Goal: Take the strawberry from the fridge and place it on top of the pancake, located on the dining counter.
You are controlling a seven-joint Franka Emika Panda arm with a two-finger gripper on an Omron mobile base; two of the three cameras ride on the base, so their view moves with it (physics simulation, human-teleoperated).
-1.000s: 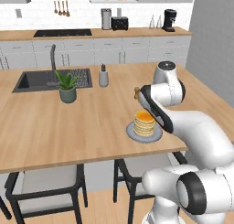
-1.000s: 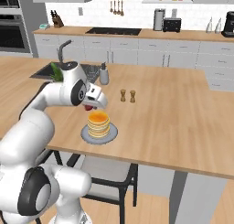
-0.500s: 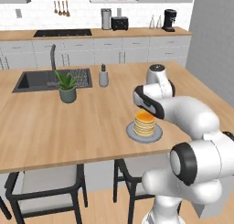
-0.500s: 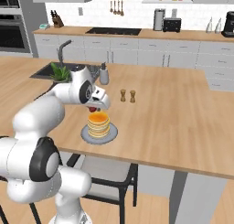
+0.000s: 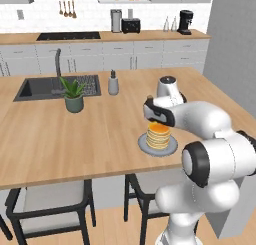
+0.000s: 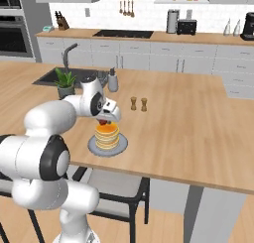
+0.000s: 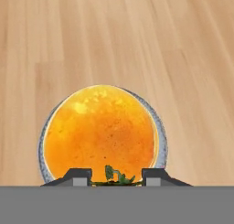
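The pancake is a golden stack on a round grey plate, near the front edge of the light-wood dining counter. My gripper hangs just above the stack, shut on the strawberry, which shows red under the hand. In the hand view the pancake lies straight below, and the strawberry's green leaves show between my gripper's dark tips. The fridge is out of view.
A potted plant, a dark sink with a tap and a soap dispenser stand to the left on the counter. Two small shakers stand behind the plate. Stools sit under the front edge.
The hand has shifted slightly left and down, closer over the pancake stack, with the arm's elbow swinging. The grip on the strawberry has stayed shut.
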